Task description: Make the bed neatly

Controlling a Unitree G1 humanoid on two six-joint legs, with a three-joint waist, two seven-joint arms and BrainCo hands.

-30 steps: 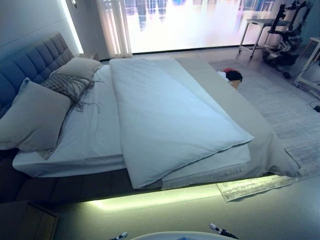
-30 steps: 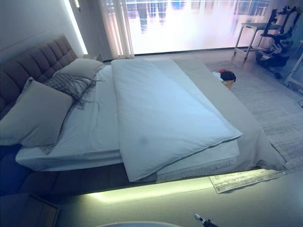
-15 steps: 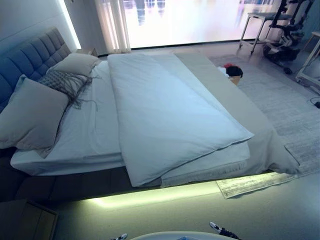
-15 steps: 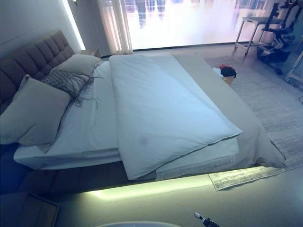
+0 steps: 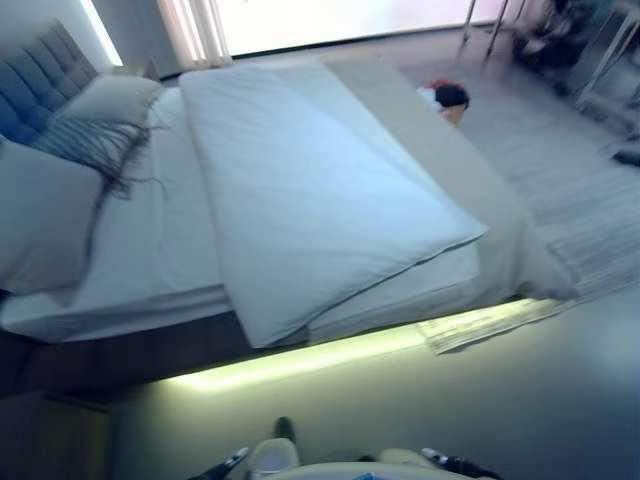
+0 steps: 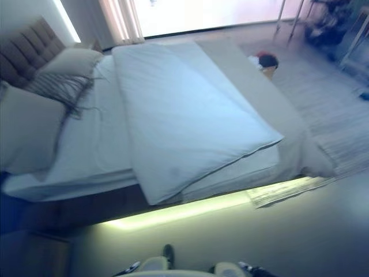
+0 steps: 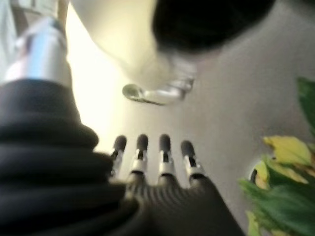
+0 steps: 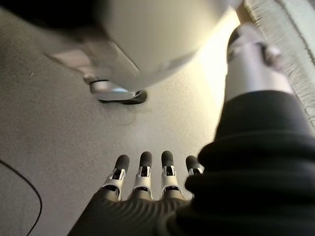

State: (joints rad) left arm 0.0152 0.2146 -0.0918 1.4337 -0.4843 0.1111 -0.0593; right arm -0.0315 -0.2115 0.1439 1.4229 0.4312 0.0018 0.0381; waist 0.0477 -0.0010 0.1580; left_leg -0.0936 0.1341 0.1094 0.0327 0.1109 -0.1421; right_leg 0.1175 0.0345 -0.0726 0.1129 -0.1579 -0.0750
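The bed (image 5: 150,250) has a white duvet (image 5: 310,200) lying folded over on its middle, its near corner hanging past the mattress edge. A grey bedspread (image 5: 470,180) covers the foot end and droops to the floor. Two grey pillows (image 5: 40,215) and a fringed cushion (image 5: 85,140) lie by the tufted headboard (image 5: 35,85). My left hand (image 7: 152,162) and right hand (image 8: 147,177) hang beside me over the floor, short of the bed, fingers straight and empty.
A basket (image 5: 447,98) of clothes stands on the rug (image 5: 570,170) beyond the bed's foot. A nightstand (image 5: 50,440) is at the lower left. A leafy plant (image 7: 280,196) shows near my left hand. Lit floor lies between me and the bed.
The whole picture has shifted up and blurred as the camera tilts downward. The bed, duvet and pillows have not moved.
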